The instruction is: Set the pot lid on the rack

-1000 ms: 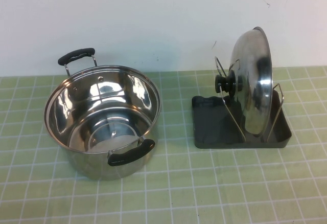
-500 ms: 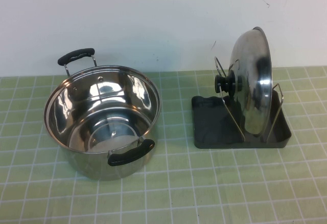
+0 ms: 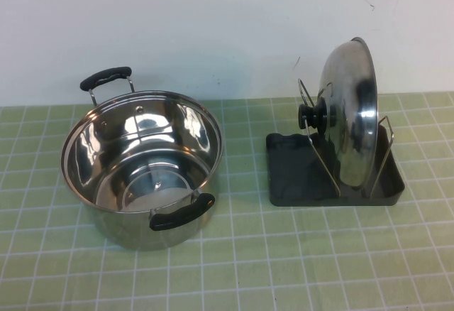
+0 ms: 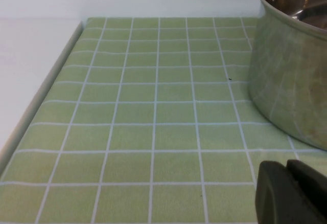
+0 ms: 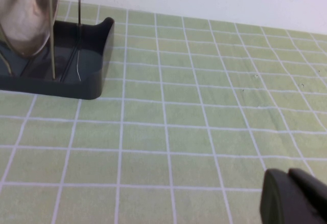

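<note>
The shiny pot lid [image 3: 352, 116] stands on edge in the dark grey rack [image 3: 298, 183], leaning between the silver wire loops, its black knob [image 3: 310, 117] facing left. Part of the lid [image 5: 28, 19] and rack [image 5: 97, 55] also show in the right wrist view. My left gripper [image 4: 288, 191] is shut and empty, low over the cloth beside the steel pot [image 4: 296, 75]. My right gripper [image 5: 291, 196] is shut and empty, low over the cloth, well away from the rack. Neither gripper shows in the high view.
The open steel pot [image 3: 142, 162] with two black handles stands at the left on the green checked cloth [image 3: 284, 254]. The cloth's left edge [image 4: 46, 91] meets a white surface. A white wall runs along the back.
</note>
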